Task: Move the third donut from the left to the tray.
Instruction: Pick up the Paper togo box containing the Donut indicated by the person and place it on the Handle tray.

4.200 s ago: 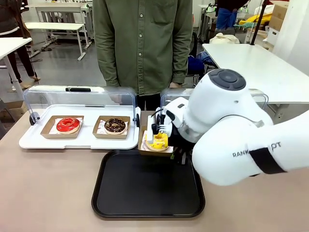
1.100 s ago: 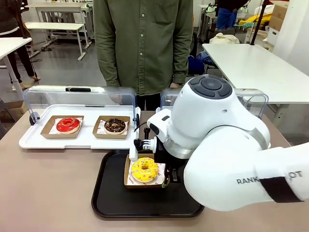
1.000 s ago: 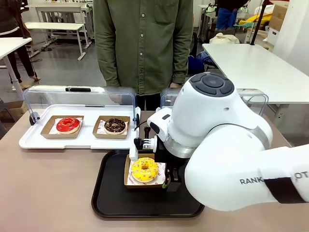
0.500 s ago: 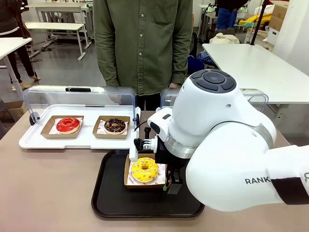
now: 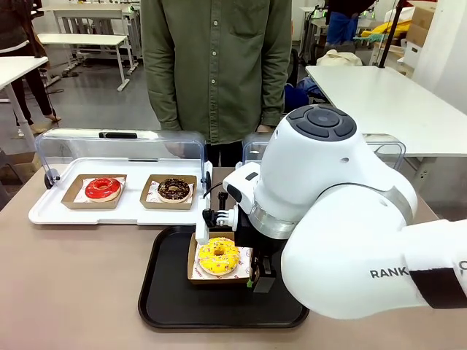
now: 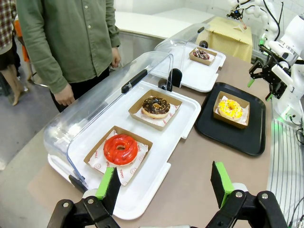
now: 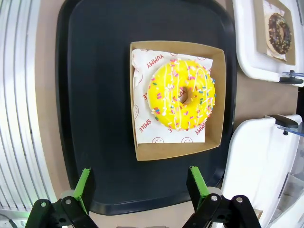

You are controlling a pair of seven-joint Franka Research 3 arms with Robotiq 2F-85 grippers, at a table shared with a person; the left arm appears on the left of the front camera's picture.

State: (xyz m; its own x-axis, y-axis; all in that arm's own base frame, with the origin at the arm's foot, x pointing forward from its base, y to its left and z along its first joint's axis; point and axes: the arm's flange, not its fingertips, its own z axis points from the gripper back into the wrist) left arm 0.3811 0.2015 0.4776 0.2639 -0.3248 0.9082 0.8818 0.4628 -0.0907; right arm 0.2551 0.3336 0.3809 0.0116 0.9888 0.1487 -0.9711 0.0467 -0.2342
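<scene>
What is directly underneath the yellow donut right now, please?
The third donut sits on white printed paper inside its brown cardboard holder, which rests flat on the tray. The paper's middle and the tray beneath the holder are covered.

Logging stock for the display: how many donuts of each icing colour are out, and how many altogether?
Red donut: 1
Chocolate-brown donuts: 2
Yellow donut: 1, on the black tray
Total: 4
</scene>
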